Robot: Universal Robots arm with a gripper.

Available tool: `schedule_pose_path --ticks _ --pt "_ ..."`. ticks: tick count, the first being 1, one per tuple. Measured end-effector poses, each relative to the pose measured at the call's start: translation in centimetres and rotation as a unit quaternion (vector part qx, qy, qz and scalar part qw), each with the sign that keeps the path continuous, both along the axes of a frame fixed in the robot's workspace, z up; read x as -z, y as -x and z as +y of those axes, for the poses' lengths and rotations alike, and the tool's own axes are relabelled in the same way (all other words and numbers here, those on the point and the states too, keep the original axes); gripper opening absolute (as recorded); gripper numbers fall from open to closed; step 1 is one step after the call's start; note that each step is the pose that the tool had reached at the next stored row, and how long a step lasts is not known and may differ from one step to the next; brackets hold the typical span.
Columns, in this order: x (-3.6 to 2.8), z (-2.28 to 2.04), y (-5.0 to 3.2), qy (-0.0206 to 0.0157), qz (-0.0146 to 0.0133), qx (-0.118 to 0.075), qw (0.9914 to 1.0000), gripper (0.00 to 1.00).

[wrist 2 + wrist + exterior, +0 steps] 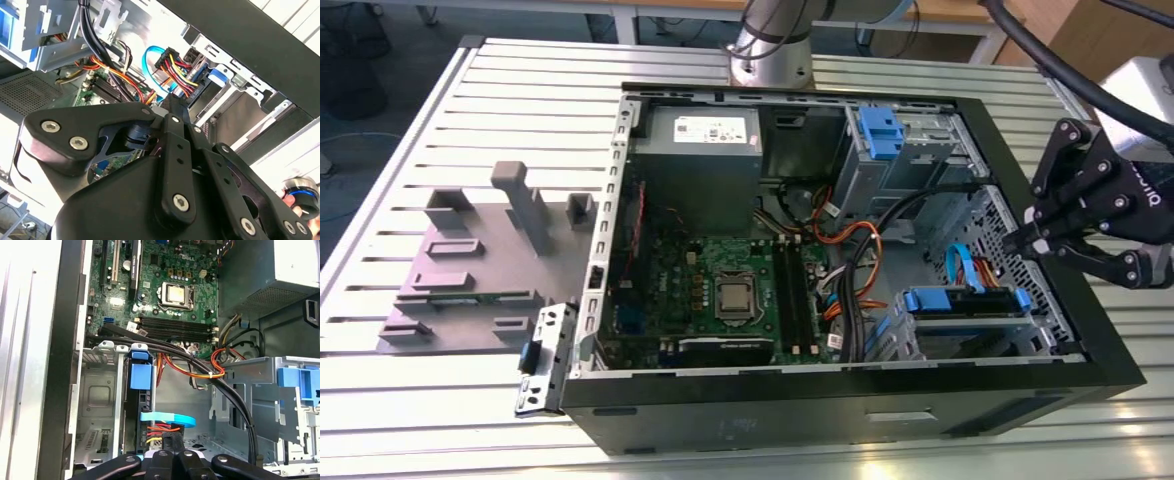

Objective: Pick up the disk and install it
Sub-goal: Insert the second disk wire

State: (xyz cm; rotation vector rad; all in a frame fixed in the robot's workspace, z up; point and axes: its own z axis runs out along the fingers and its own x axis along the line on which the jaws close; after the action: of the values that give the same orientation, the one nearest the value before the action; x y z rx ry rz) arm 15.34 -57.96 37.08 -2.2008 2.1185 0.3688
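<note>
The disk (963, 302) lies in the lower drive bay at the exterior view's right, inside the open black computer case (854, 405). Its blue carrier frames it, and a blue data cable and a coloured power plug reach its end. In the first wrist view the disk (141, 375) stands edge-on between the bay's metal walls. In the second wrist view its blue carrier (216, 76) shows past the fingers. My gripper (1019, 240) hovers at the case's right wall, just above and beside the bay. Its black fingers (172, 107) are shut together with nothing between them.
A motherboard (720, 290) fills the case floor, with a grey power supply (704, 130) behind it. An upper bay carries a fixed blue bracket (881, 130). Black and orange cables (854, 250) cross the middle. A grey fixture with blocks (480, 260) sits on the slatted table (400, 400).
</note>
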Motion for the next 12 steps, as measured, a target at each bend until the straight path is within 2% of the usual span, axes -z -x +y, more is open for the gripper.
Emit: schedule_pose_path --ticks 2,3,5,6,7,8,9,10,12 --pt "0.0 0.53 0.0 0.0118 0.0 0.0 0.99993 0.11" --pt "0.0 0.77 0.0 0.0191 0.0 0.0 0.99982 0.11" --pt "0.01 1.24 0.0 0.0362 0.0 0.0 0.99934 0.11" --pt "0.0 1.5 0.0 0.0462 0.0 0.0 0.99893 0.11" --pt "0.01 1.77 0.0 0.0546 0.0 0.0 0.99851 0.11" --pt "0.0 2.06 0.0 0.061 0.0 0.0 0.99814 0.11" --pt "0.01 2.4 0.0 0.0647 0.0 0.0 0.99791 0.11" --pt "0.0 2.77 0.0 0.0667 0.0 0.0 0.99777 0.11" --pt "0.02 3.38 0.01 0.0672 0.0 0.0 0.99774 0.11"
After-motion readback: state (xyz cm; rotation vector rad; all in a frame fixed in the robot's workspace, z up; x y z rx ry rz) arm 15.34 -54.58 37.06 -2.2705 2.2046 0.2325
